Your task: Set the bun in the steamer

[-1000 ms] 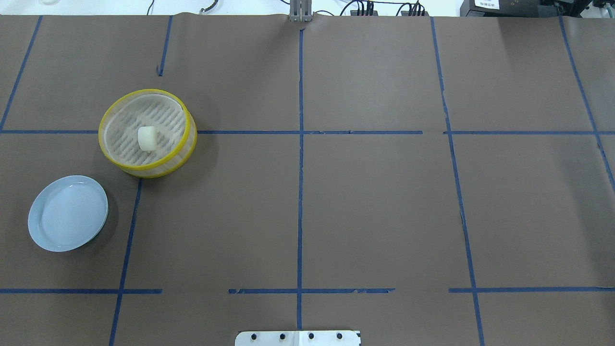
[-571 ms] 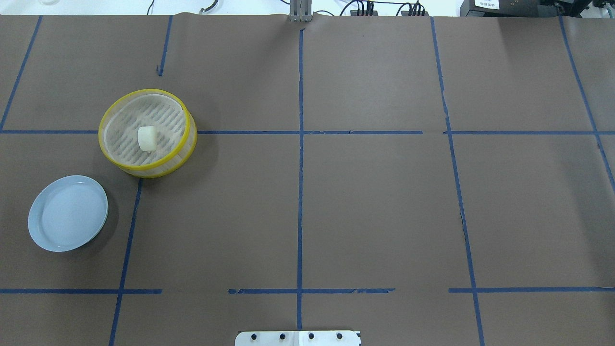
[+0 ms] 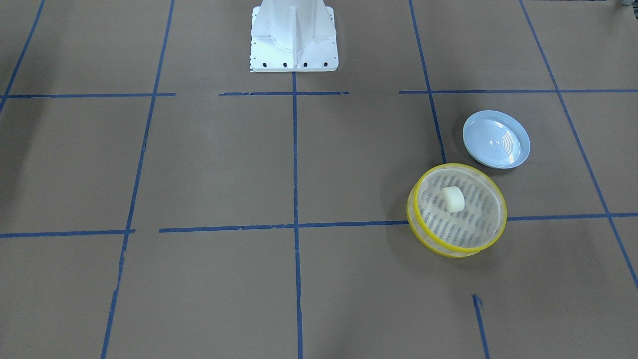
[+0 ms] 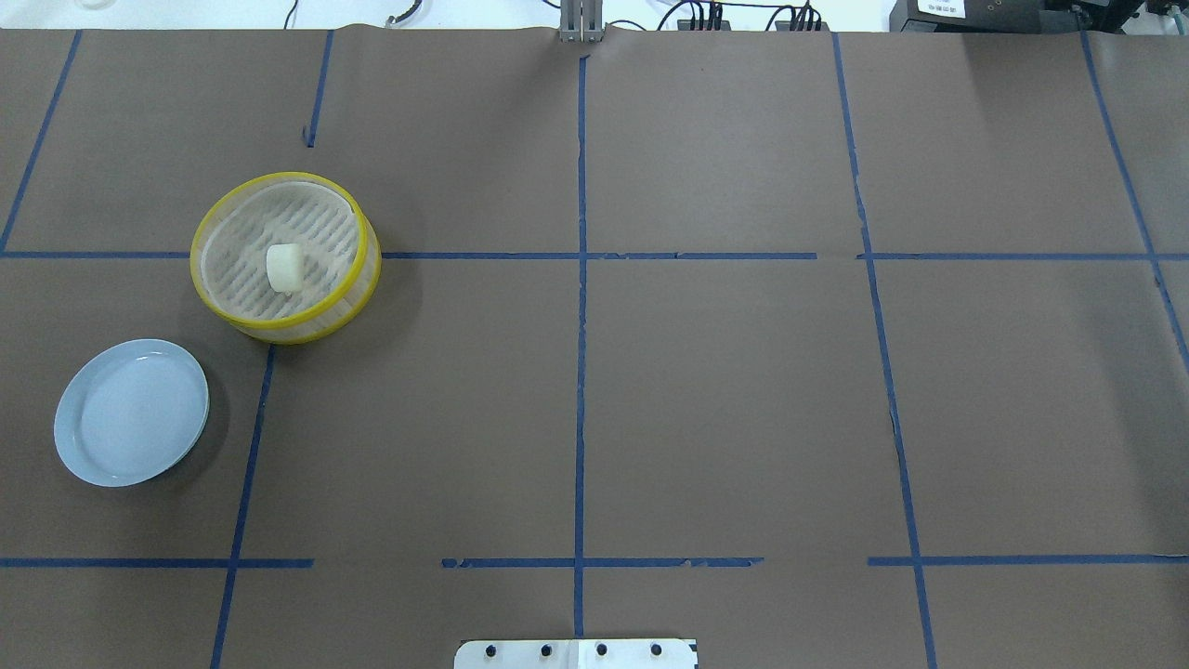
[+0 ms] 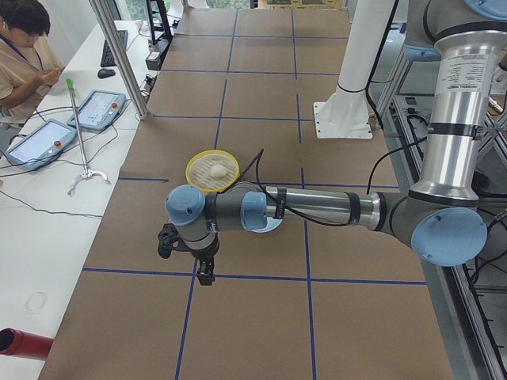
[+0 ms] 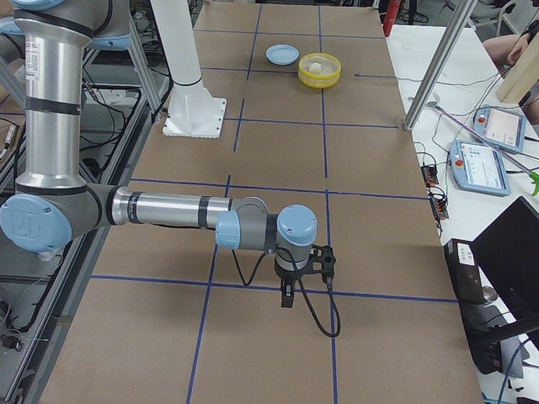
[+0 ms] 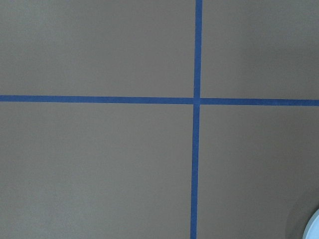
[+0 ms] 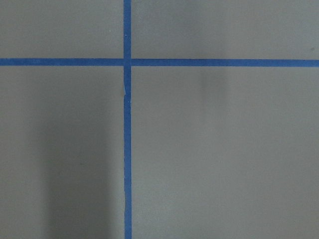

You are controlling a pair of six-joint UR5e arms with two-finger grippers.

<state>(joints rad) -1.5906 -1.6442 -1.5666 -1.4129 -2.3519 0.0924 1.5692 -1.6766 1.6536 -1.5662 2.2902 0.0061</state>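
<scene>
The cream-white bun (image 4: 283, 267) lies inside the yellow-rimmed steamer (image 4: 206, 223) on its slotted base, left of the table's middle. It also shows in the front-facing view (image 3: 453, 199) inside the steamer (image 3: 493, 187) and in the side views (image 5: 211, 168) (image 6: 314, 66). My left gripper (image 5: 206, 275) shows only in the exterior left view, hanging above the table away from the steamer; I cannot tell if it is open or shut. My right gripper (image 6: 287, 299) shows only in the exterior right view, far from the steamer; I cannot tell its state.
A pale blue plate (image 4: 131, 412) stands bare near the steamer, also in the front-facing view (image 3: 496, 139). The robot's white base (image 3: 294, 35) stands at the table's edge. Blue tape lines cross the brown table cover. An operator (image 5: 24, 39) sits at a side desk.
</scene>
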